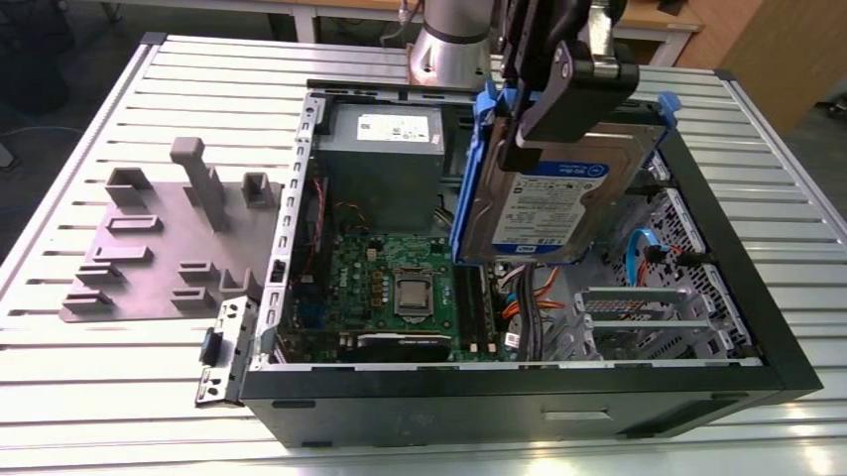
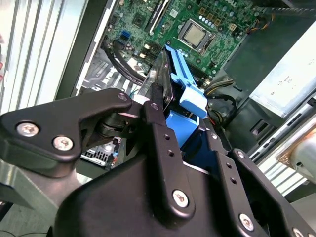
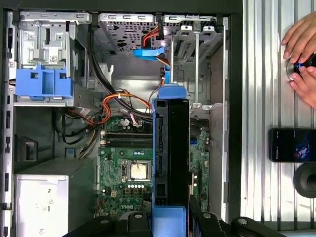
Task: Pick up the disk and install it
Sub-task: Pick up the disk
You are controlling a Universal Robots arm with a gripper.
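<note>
Gripping the disk (image 1: 556,213) by its blue frame, the tool (image 1: 526,149) holds it up on edge over the open computer (image 1: 463,416), likely so it can fit a narrow bay.

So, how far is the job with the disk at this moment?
Done: the disk is picked up. In hand: the tool is shut on its blue frame and holds it upright over the motherboard of the open case. Left: the disk is not yet seated in any bay of the case.
</note>
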